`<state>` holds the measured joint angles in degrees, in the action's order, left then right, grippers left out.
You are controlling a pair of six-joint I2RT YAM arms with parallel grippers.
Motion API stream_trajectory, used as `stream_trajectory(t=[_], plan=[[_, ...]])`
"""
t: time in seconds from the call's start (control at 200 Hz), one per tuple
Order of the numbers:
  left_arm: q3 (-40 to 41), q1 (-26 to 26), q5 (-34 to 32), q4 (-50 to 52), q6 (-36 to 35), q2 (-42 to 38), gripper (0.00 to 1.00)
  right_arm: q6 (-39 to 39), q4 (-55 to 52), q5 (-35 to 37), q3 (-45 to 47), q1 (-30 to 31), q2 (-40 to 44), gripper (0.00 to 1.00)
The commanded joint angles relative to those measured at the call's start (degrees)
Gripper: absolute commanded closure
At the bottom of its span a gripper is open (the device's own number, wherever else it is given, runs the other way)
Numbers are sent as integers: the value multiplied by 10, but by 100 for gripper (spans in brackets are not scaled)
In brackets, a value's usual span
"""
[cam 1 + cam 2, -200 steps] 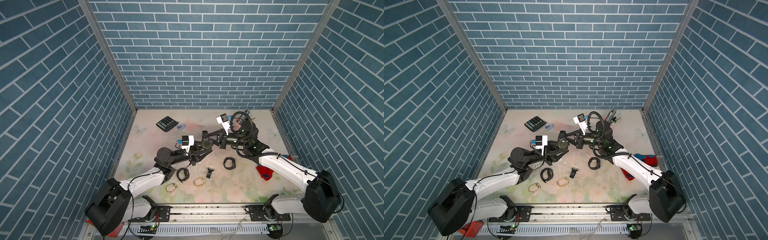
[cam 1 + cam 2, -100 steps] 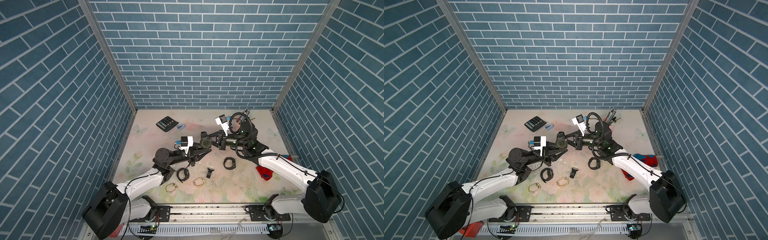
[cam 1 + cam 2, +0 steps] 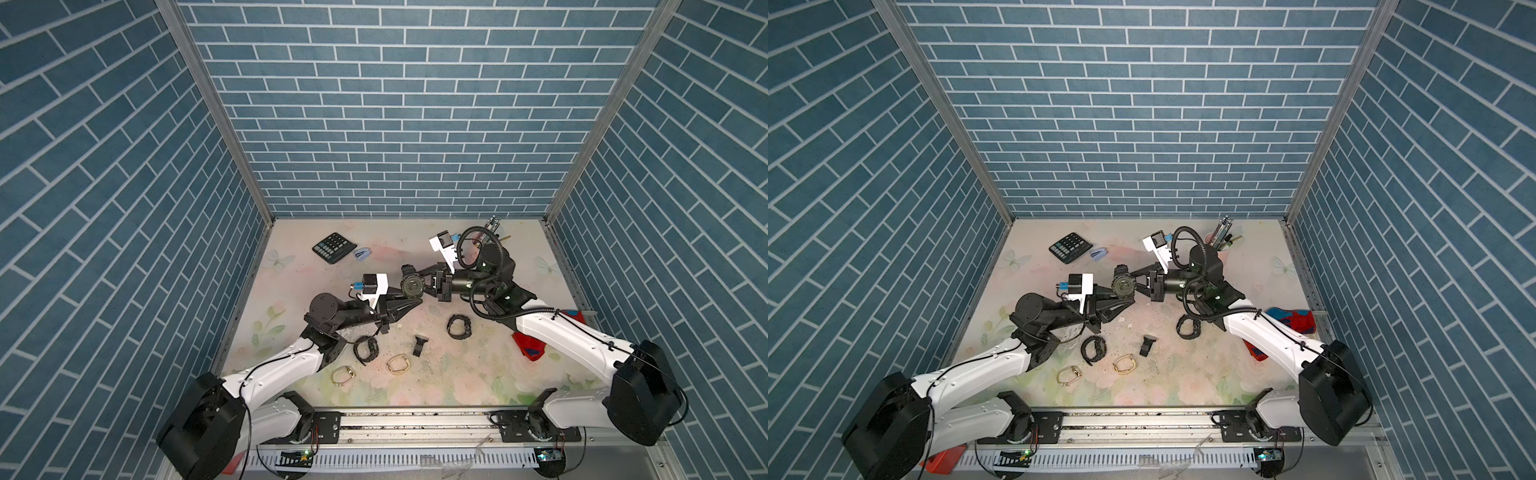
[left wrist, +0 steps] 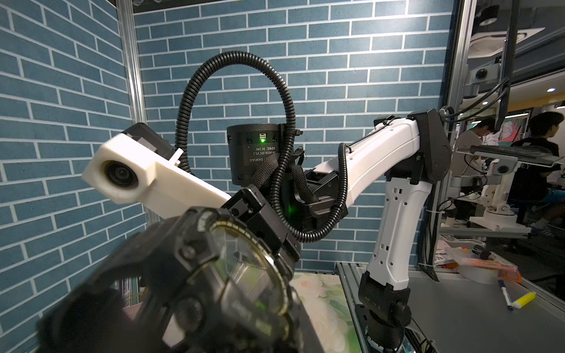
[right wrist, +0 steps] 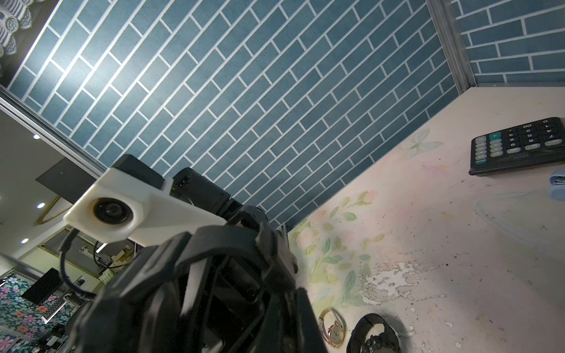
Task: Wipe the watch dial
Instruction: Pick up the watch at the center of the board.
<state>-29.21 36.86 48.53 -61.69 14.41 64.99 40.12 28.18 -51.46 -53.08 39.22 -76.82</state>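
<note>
Here the watch (image 3: 411, 286) hangs in the air over the middle of the table (image 3: 457, 382), between the tips of the two arms and clear of the surface in both top views. The right gripper (image 3: 424, 281) reaches in from the right and is clamped on the watch. Its wrist view shows a blurred black mass of strap and fingers. The left gripper (image 3: 409, 297) comes from the left with its jaws narrow, just beside the lower edge of the case, but whether they pinch it cannot be told. In the left wrist view the dial (image 4: 247, 269) fills the foreground, tilted and facing that camera. The cloth (image 3: 528, 347) lies on the table under the right arm, well apart from the watch. A calculator (image 3: 332, 247) sits near the back wall.
</note>
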Motion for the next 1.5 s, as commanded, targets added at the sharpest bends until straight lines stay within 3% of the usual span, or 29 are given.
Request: stream_trajectory(t=[0.0,0.855,1.025,1.105,1.3,1.495], plan=[[-11,4,36,38,-14,-9,98,9,51,17,8,-7,24,100],[-21,3,37,221,-144,-66,100,-14,44,42,20,-6,39,100],[-23,3,20,281,-197,-69,100,-58,-21,83,21,-6,56,95],[-33,3,1,339,-227,-69,100,-81,-58,114,17,-6,68,87],[-42,3,-51,403,-259,-60,100,-163,-200,230,-4,-6,95,55],[-35,4,-99,417,-273,-45,100,-196,-301,388,0,-7,114,47]])
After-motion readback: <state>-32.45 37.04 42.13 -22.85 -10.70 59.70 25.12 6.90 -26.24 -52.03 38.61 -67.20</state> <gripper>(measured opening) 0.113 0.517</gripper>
